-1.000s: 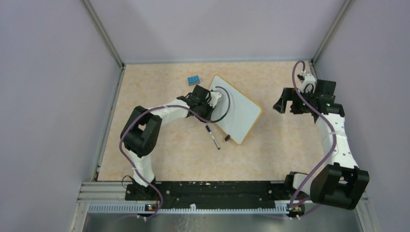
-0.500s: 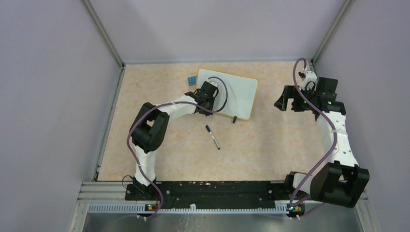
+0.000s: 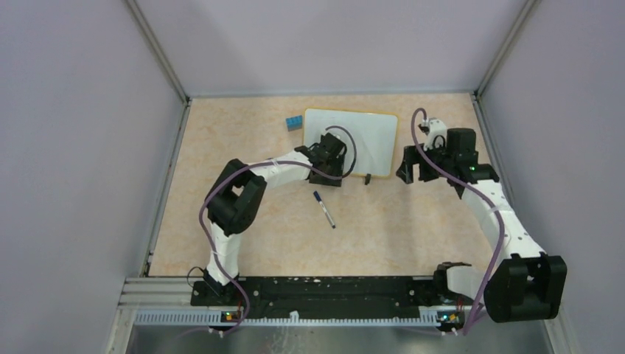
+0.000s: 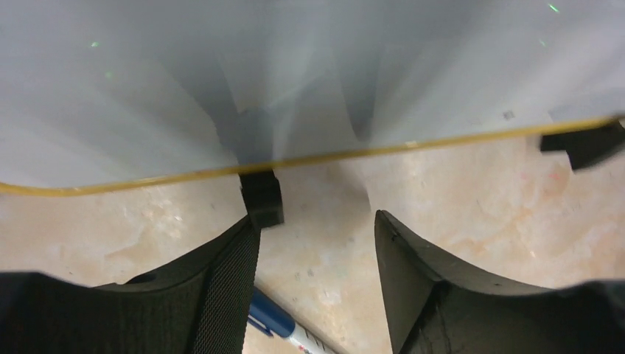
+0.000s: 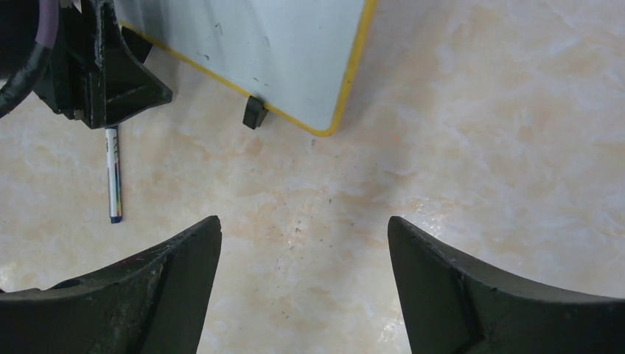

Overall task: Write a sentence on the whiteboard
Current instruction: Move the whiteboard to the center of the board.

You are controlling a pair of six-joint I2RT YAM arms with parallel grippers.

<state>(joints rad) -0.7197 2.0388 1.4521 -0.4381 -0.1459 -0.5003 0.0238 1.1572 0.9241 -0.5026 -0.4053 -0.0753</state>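
Note:
The whiteboard [image 3: 361, 133] lies flat at the back of the table, its long sides parallel to the back wall, its white face blank; no sentence is in view on it. Its yellow rim and one black clip foot [image 4: 262, 198] show just beyond my left gripper [image 4: 317, 225], which stands open at the board's near edge [image 3: 329, 175] with nothing between its fingers. A blue-capped marker [image 3: 324, 209] lies on the table just on the near side of that gripper [image 4: 284, 328]. My right gripper [image 5: 304, 228] hangs open over bare table, right of the board's near right corner [image 5: 346, 122].
A small blue block [image 3: 294, 122] sits by the board's far left corner. The second clip foot [image 3: 367, 179] juts from the near edge. Metal posts and grey walls bound the tan tabletop [image 3: 413, 228].
The whiteboard swung from a slant to square with the back wall. My left gripper let go of it and opened. My right arm moved left toward the board and its jaws narrowed slightly.

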